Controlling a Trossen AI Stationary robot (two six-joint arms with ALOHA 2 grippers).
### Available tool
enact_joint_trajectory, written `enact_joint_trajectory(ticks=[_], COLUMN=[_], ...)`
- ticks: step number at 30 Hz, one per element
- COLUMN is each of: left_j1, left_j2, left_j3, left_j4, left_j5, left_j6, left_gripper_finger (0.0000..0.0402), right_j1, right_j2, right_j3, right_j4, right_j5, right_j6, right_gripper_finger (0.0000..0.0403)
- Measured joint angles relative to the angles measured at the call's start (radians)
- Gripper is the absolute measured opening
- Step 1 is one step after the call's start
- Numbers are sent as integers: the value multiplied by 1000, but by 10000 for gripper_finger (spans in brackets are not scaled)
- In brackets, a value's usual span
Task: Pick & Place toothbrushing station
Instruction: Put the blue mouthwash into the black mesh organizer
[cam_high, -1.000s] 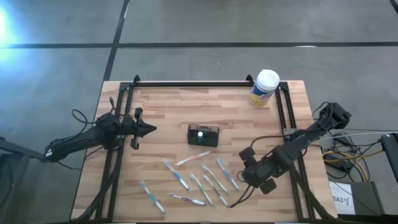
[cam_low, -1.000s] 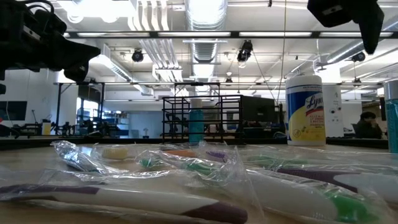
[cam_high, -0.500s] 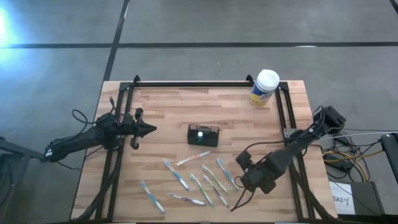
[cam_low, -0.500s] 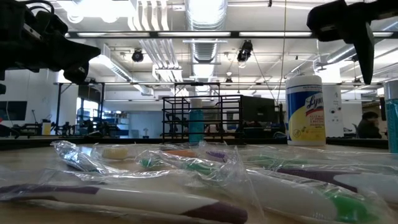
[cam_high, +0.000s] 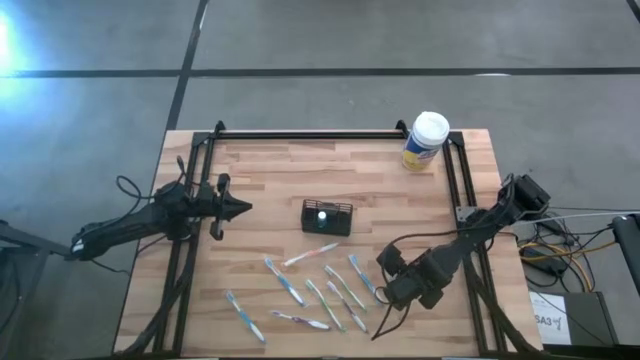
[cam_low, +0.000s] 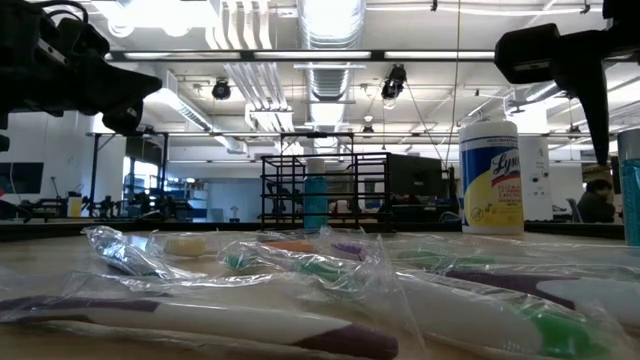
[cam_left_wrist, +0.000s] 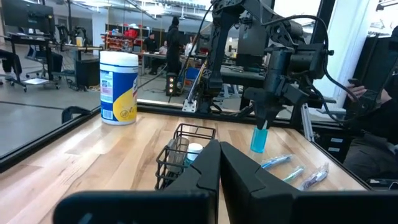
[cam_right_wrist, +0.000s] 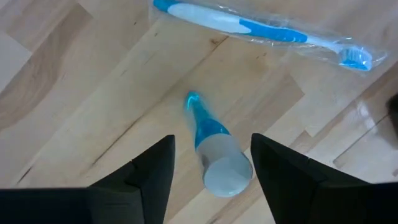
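Small black rectangular mesh-sided holder box sits mid-table, untouched. Looks light, stiff, likely to slide; best pinched on a wall rim. Right gripper open around small white-capped blue bottle; left gripper closed, empty, near the box.

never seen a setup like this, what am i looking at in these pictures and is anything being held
These are two dark robot arms at a wooden table, each ending in a two-fingered tool. One camera looks straight down, one sits at table-top height, and one rides on each wrist.

On the table are a small black mesh holder box, a white-lidded round canister with a yellow label and several plastic-wrapped toothbrushes.

The left tool waits shut and empty at its side. The right tool hangs over the toothbrushes, fingers apart, with a small white-capped blue bottle standing upright between them. Whether that one is actually gripped I cannot tell.
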Motion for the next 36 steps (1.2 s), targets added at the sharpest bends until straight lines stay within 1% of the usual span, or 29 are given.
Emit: enact_joint_trajectory(ticks=[13, 16, 20, 22, 28, 36], left_j1=[0, 0, 0, 0, 0, 0], left_j2=[2, 2, 2, 2, 2, 14], left_j3=[0, 0, 0, -1, -2, -2], left_j4=[-2, -2, -2, -2, -2, -2], left_j5=[0, 0, 0, 0, 0, 0], left_j6=[5, 6, 6, 6, 6, 6], left_gripper_finger=[12, 12, 12, 12, 12, 12], right_j1=[0, 0, 0, -5, -61, -175], right_j2=[-3, -3, -4, -6, -40, -108], right_j3=[-2, -2, -2, -2, 28, 74], right_j4=[-9, -8, -5, -1, 7, 54], right_j5=[0, 0, -4, -17, -21, -22], right_j6=[-7, -7, 11, 47, 255, 392], right_gripper_finger=[111, 100, 96, 95, 93, 92])
